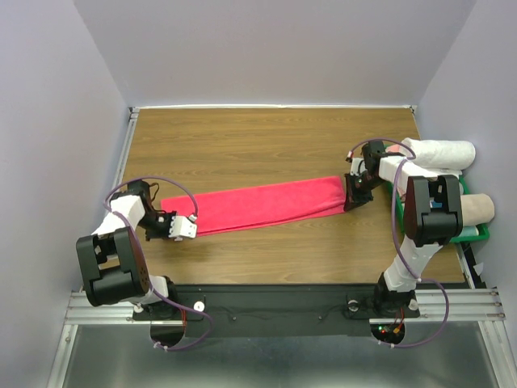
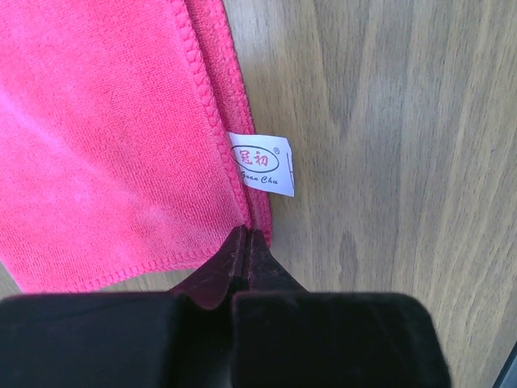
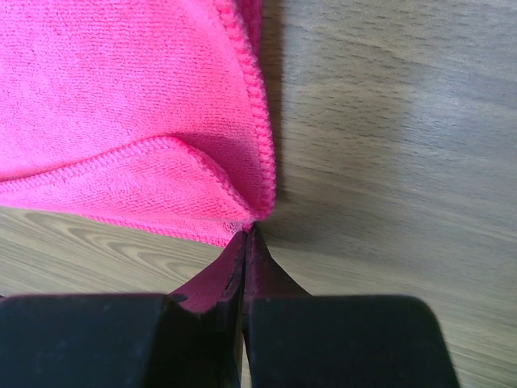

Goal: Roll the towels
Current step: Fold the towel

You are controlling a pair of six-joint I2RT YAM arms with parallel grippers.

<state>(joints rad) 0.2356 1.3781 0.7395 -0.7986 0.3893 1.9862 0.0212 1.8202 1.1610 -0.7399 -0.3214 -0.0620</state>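
A red towel [image 1: 258,206] lay stretched in a long, narrow strip across the middle of the wooden desk [image 1: 266,141], its left end nearer the arms and its right end a little farther back. Both arms had hold of it, one at each end.

The left pincer [image 1: 190,228] was low over the desk at the strip's left end. In the wrist view the left pincer [image 2: 246,241] had its jaws pressed together on the towel's [image 2: 105,137] near corner, with pink cloth showing between the dark fingers. A small white tag [image 2: 262,164] with red lettering stuck out from the hem just beyond the tips, flat against the wood. Two stitched edges ran side by side there (the cloth looked doubled over).

The right pincer [image 1: 355,194] met the strip's right end. Seen from its own wrist, the right pincer [image 3: 249,236] was likewise closed tight, nipping the towel's [image 3: 121,105] corner where layered hems came together.

At the desk's right edge stood a green bin [image 1: 478,234]. A rolled white towel [image 1: 440,152] and a rolled beige towel [image 1: 477,208] lay in it, partly behind the right arm.
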